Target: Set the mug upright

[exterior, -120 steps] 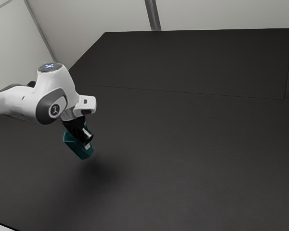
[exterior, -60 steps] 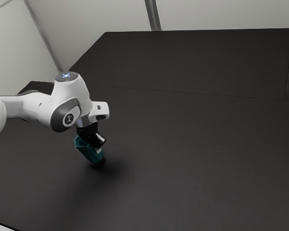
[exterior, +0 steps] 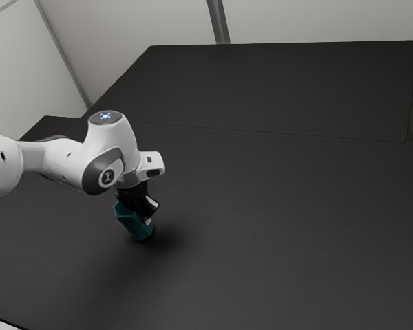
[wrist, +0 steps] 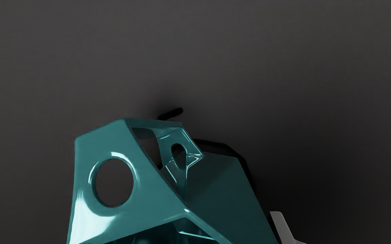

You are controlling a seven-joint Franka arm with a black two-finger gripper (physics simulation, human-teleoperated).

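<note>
My gripper (exterior: 149, 217) is low over the table toward the exterior view's left, shut on the teal mug (exterior: 131, 221). The faceted mug hangs tilted, its lower end down by the dark shadow; whether it touches the table I cannot tell. In the wrist view the mug (wrist: 154, 189) shows a round hole in one flat side and a smaller opening behind it. There my gripper (wrist: 281, 227) has one pale fingertip against the mug's outer wall; the other fingertip is hidden by the mug.
The black tabletop (exterior: 282, 227) stretches away to the exterior view's right, with a thin seam across it farther back. Pale walls (exterior: 316, 20) stand behind the table. A dark shadow lies beside the mug.
My hand has carried the mug down and toward the exterior view's right, near to the table. Its motion is smaller over the last half second, and the mug remains tilted.
</note>
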